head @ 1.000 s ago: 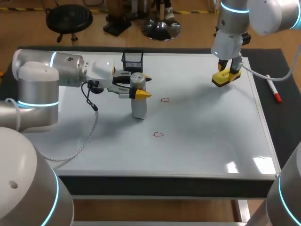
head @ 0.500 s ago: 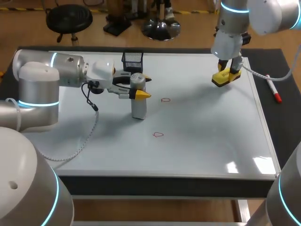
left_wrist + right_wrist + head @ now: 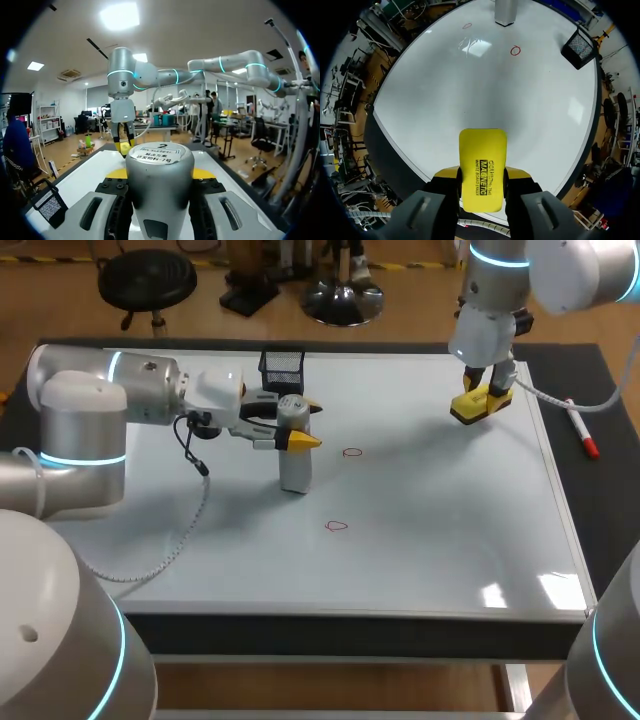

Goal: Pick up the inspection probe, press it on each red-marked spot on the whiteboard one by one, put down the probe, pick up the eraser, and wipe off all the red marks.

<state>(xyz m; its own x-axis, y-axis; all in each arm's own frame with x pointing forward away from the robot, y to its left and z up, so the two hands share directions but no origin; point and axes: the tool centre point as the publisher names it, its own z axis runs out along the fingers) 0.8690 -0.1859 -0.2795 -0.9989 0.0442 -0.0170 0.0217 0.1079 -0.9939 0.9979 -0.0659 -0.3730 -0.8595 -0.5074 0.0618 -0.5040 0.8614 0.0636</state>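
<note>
Probe (image 3: pixel 295 470) is a grey cylinder, eraser (image 3: pixel 478 405) a yellow block.

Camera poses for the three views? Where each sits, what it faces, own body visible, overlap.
Head view: fixed above and behind, looking down on the white whiteboard; shows left jaws on the grey cylindrical probe, right jaws on the yellow block eraser.
Left wrist view: on the left wrist, facing across the board; own jaws flank the probe.
Right wrist view: on the right wrist, looking down the board; own jaws clamp the eraser.
Shared: probe in all three.
</note>
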